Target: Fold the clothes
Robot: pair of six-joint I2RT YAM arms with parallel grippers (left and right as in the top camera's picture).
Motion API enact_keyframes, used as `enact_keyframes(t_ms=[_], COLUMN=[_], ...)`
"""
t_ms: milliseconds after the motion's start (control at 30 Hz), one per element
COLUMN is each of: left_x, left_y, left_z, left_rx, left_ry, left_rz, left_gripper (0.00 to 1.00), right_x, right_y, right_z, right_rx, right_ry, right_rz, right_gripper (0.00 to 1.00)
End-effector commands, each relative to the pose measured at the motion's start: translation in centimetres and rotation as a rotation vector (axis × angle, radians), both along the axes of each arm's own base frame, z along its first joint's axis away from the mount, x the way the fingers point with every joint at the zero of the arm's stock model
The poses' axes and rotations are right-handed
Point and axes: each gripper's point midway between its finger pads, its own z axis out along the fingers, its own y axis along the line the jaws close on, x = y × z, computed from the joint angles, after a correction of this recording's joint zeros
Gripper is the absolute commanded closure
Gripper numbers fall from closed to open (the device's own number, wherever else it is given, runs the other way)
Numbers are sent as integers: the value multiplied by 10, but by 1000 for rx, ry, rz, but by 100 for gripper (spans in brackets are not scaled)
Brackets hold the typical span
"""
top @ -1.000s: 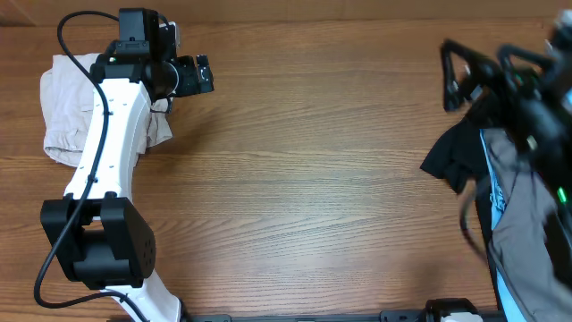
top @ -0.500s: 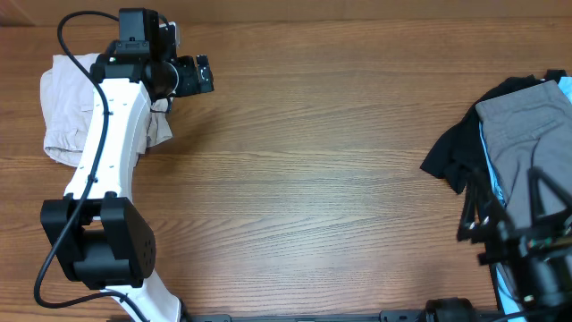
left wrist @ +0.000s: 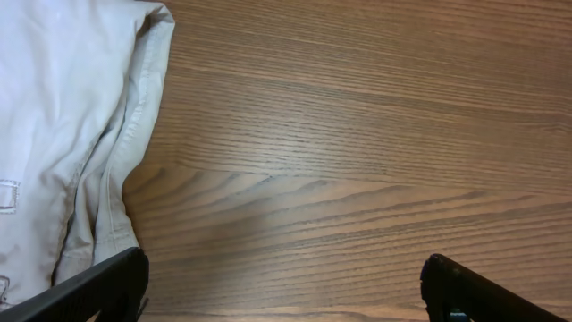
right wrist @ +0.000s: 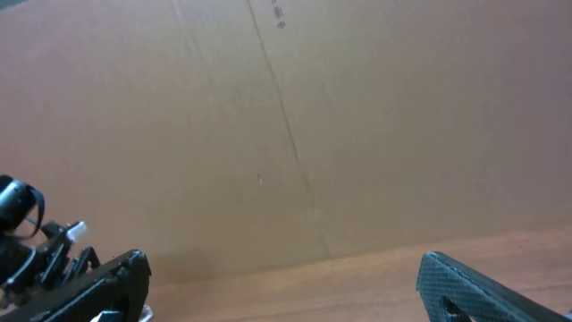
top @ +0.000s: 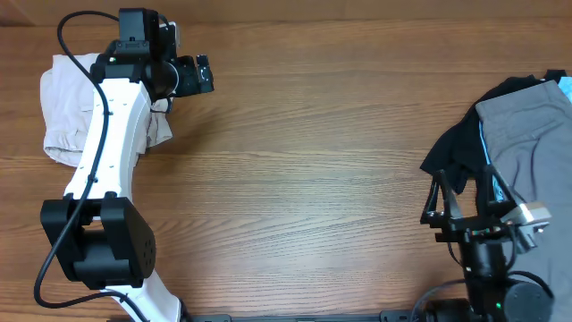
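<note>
- The beige shorts (top: 61, 109) lie bunched in a loose heap at about 10 o'clock on the wooden table (top: 313, 179) in the overhead view, with the left arm's white link crossing over their right side.
- From the left wrist, the shorts (left wrist: 63, 134) fill the 9 o'clock side of the frame. A stitched hem runs down their right edge, and a small white tag (left wrist: 7, 195) shows at the far left.
- The left gripper (top: 207, 75) sits at the 3 o'clock edge of the shorts, pointing out over bare wood. Its jaws stand wide apart and hold nothing.
- In the left wrist view, the left gripper (left wrist: 286, 291) shows only two black fingertips in the bottom corners. The one at 7 o'clock overlaps the shorts' edge, but I cannot tell whether it touches the cloth.
- The right gripper (top: 466, 201) is at about 4 o'clock in the overhead view, high above the table, just beside the lower edge of a black garment (top: 451, 152). Its jaws are spread and empty.
- A grey garment (top: 527, 152) lies on top of the black one at 3 o'clock, well apart from the shorts.
- The right wrist camera shows the right gripper (right wrist: 281, 286) with its fingertips far apart, facing a plain brown wall (right wrist: 295, 125) above a thin strip of table.
</note>
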Motion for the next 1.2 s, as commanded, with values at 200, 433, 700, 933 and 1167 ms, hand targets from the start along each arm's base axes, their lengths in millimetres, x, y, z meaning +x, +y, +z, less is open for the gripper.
enact_keyframes(t_ms=[200, 433, 700, 933, 1167], left_x=[2, 2, 2, 2, 2], left_y=[-1, -1, -1, -1, -1], left_z=[-1, -1, -1, -1, -1], left_rx=[-3, -3, -3, -3, -3], left_ry=[1, 1, 1, 0, 1], left_rz=[-3, -3, -3, -3, -3], left_gripper=[0, 0, 0, 0, 0], right_x=[12, 23, 29, 30, 30], right_y=[-2, -5, -5, -6, -6], right_z=[-51, -88, -118, -148, -148], right_rx=[5, 8, 2, -6, -6], right_ry=[3, 67, 133, 248, 248], right_rz=[-14, -40, -41, -45, -44], right_gripper=[0, 0, 0, 0, 0])
